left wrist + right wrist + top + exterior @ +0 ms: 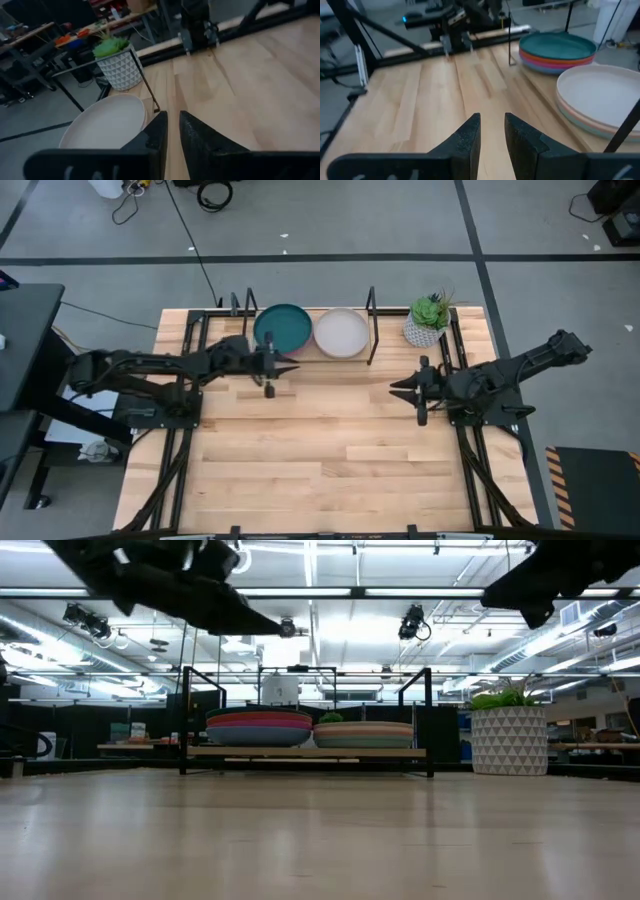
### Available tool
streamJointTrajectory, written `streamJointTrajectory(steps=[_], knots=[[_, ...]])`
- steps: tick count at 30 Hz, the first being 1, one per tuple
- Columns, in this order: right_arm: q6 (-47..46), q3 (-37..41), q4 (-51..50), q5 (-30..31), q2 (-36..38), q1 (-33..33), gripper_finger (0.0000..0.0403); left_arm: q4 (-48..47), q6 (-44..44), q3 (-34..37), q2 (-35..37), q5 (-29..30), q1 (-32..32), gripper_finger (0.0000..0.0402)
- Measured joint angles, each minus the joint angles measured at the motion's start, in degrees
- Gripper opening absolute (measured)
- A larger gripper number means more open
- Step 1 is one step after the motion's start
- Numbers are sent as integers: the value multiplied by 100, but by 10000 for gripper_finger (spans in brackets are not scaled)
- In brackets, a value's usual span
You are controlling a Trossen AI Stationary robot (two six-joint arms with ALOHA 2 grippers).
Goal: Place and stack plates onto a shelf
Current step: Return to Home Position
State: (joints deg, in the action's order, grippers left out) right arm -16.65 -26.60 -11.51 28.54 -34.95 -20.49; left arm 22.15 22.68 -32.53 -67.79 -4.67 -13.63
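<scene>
The shelf (305, 752), a light plank with thin black end frames, stands at the table's far edge and bears two stacks of plates. The left stack (258, 727) shows dark teal (283, 329) on top, with magenta, orange and blue rims under it. The right stack (363, 732) is topped by a cream plate (341, 332) over tan and light blue rims. My left gripper (292, 368) hovers slightly open, holding nothing, just near of the teal stack. My right gripper (393, 387) hovers slightly open and empty over the table's right half, pointing left.
A white patterned pot with a green plant (427, 323) stands on the table just right of the shelf's right frame (372, 325). Bare wooden tabletop (330, 450) stretches between the arms and toward the near edge.
</scene>
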Motion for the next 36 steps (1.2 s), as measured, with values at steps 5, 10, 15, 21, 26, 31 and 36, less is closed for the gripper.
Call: streamJointTrajectory(steps=[5, 10, 15, 21, 26, 31, 36], knots=[[200, 491, 264, -223, 717, 313, 94, 274, -285, 616, 706, 2, -19, 55], [452, 965, 629, -316, 1357, 485, 94, 1019, -596, 1391, 1416, 2, -119, 55], [620, 1467, 963, -429, 1916, 577, 94, 1500, -1017, 2060, 2085, 4, -306, 55], [638, 1997, 1205, -470, 2507, 672, 94, 1694, -1451, 2545, 2887, 205, -422, 54], [894, 2373, 1549, -486, 2931, 721, 94, 1699, -1463, 2822, 3496, 437, -415, 43], [1060, 2569, 1570, -492, 3316, 772, 94, 1583, -1458, 3205, 4121, 617, -417, 10], [1222, 2626, 1580, -619, 3492, 863, 94, 731, -1410, 3204, 4692, 662, -413, 9]])
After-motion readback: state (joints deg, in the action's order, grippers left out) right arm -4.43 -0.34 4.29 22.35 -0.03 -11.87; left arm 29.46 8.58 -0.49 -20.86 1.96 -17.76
